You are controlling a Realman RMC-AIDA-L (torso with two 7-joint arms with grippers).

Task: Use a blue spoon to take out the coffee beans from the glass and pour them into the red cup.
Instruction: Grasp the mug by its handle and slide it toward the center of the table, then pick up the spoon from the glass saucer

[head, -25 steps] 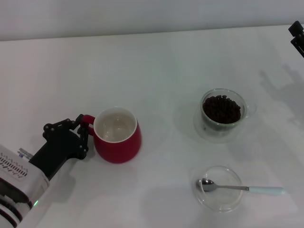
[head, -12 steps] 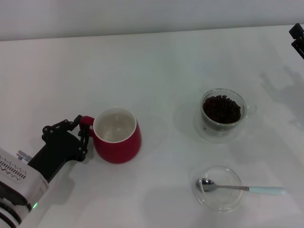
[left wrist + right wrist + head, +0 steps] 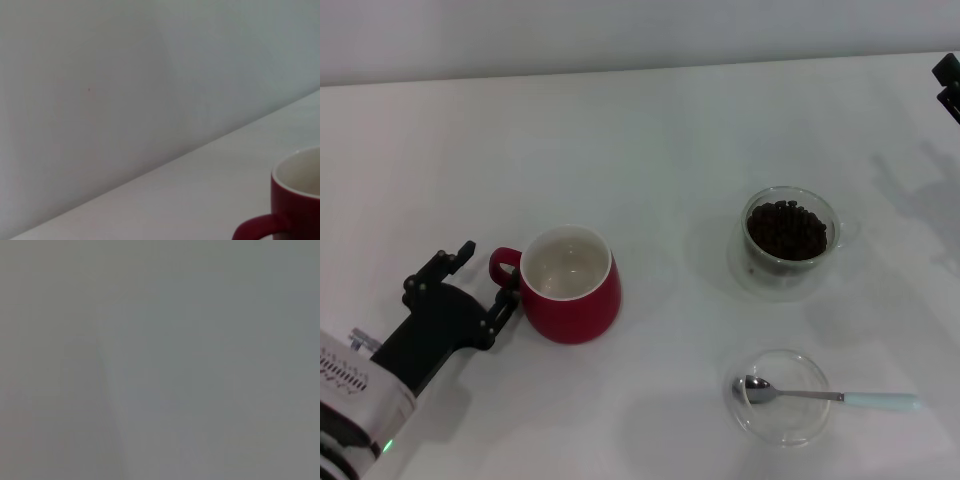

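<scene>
The red cup [image 3: 570, 285] stands upright at the left of the white table [image 3: 650, 140], its white inside bare; the left wrist view shows its rim and handle [image 3: 299, 200]. My left gripper [image 3: 488, 272] is open, its fingers on either side of the cup's loop handle without closing on it. The glass [image 3: 790, 238], filled with dark coffee beans [image 3: 786, 229], sits to the right. Nearer the front, the blue spoon [image 3: 830, 397] lies across a shallow clear dish [image 3: 790, 425], bowl inside and pale handle pointing right. My right gripper [image 3: 948, 84] is parked at the far right edge.
A wall rises behind the table's far edge [image 3: 125, 100]. The right wrist view is a blank grey with nothing recognisable.
My left gripper has opened from the cup's handle and drawn back a little. The red cup has stayed almost exactly where it was.
</scene>
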